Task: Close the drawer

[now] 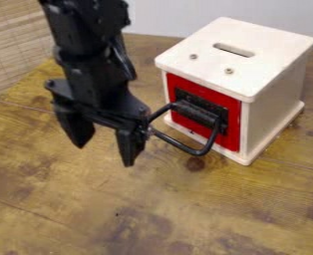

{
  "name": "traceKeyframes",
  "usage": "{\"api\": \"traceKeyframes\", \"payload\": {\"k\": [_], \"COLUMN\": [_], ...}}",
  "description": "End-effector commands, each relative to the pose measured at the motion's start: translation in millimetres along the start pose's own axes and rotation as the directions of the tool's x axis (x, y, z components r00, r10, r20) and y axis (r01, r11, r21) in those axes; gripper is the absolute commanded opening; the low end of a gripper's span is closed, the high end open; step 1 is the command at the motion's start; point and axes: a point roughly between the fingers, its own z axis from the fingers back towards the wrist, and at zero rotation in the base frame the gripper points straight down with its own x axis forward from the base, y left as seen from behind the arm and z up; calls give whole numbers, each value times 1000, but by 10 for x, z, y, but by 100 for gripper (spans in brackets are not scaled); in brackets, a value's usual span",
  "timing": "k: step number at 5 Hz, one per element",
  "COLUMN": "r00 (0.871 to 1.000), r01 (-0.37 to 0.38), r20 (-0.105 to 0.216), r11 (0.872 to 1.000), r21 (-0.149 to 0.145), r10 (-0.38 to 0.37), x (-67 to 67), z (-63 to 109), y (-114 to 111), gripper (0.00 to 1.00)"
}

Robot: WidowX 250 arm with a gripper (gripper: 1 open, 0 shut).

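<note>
The red drawer [199, 118] sits in the cream-white cube casing [252, 60], its red front panel about flush with the casing's front. Its black wire loop handle [183, 132] sticks out toward the left and rests low near the table. My black gripper [102, 149] hangs just left of the handle, fingers pointing down and spread apart, holding nothing. The right fingertip [130, 157] is close beside the handle loop; I cannot tell whether it touches. The drawer's inside is hidden.
The casing has a slot [231, 48] in its top and stands at the right of the worn wooden table [186, 214]. A woven bamboo mat [16, 40] lies at the back left.
</note>
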Motion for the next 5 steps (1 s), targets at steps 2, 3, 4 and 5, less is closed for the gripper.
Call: {"api": "traceKeyframes", "payload": {"k": [2, 3, 4, 5], "r00": [998, 997, 997, 996], "r01": [-38, -46, -53, -60], "r20": [57, 58, 58, 59], "r11": [999, 999, 998, 998], "r21": [-23, -28, -32, -36], "r10": [39, 47, 54, 62], "x": [158, 193, 223, 255], "z": [109, 95, 73, 50], "y": [80, 81, 77, 71], "gripper": [100, 100, 100, 100]}}
